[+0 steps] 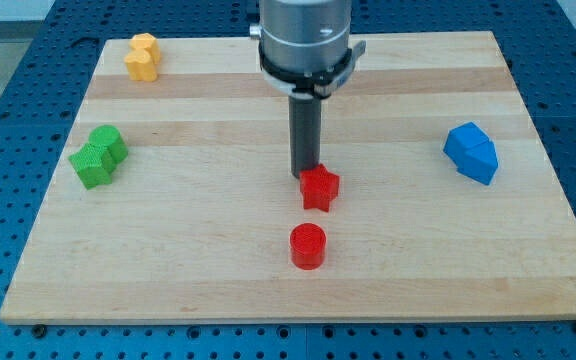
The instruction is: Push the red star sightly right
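Red star [319,188] and red cylinder [307,246]; green blocks [98,157], yellow blocks [142,57], blue blocks [470,152] sat on pale striped wooden board [218,250]

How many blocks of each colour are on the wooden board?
Red: 2, red star block and red cylinder block
Yellow: 2, yellow blocks
Green: 2, green blocks
Blue: 2, blue blocks
Total: 8

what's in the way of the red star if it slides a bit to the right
Nothing visible. My tip sits at the red star's upper left edge. The board to the star's right is bare up to the blue blocks, far off. The red cylinder lies below the star, off that path.
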Motion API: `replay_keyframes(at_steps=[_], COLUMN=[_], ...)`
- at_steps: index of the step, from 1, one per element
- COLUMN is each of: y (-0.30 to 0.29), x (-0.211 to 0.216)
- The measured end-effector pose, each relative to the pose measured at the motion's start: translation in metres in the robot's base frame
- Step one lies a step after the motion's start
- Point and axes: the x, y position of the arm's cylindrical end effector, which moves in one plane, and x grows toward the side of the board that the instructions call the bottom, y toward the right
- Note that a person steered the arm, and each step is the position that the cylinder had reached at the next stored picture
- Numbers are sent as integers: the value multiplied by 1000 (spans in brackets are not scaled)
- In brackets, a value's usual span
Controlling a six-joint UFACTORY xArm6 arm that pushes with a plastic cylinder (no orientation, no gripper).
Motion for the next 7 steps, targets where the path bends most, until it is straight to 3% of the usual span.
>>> replay_keyframes(at_steps=[1, 3, 5, 6, 7], y=[3, 65, 94, 126, 129], x=[13, -11, 56, 66, 40])
